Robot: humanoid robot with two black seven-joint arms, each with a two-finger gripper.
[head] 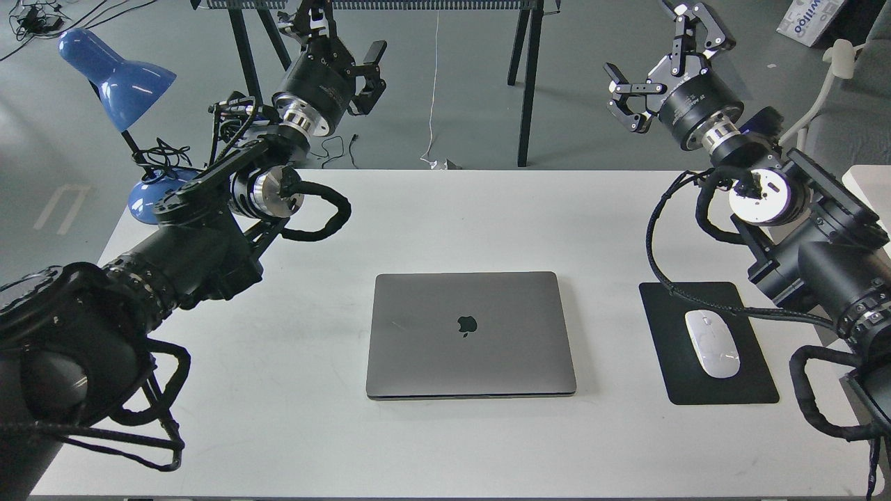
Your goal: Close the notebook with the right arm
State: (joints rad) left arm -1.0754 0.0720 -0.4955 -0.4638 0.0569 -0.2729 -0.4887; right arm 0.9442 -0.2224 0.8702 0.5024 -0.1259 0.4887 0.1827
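The right gripper (661, 66) is raised above and beyond the far right corner of the table (445, 223), fingers spread apart and grasping nothing. The right arm (786, 216) runs from it down toward the right edge of the view, with a silver joint ring behind the gripper, a blue part near the wrist and a looped black cable hanging beside it. The left gripper (348, 62) is likewise raised beyond the far left part of the table; its fingers are spread and hold nothing. The left arm (209, 229) extends from it to the lower left corner of the view. The notebook (470, 335) lies flat at the centre of the table with its lid fully down and the dark apple logo facing up; it is well apart from both grippers. To its right, a black mouse pad (731, 386) carries a white mouse (711, 343). A blue desk lamp (122, 83) stands at the far left corner of the table.
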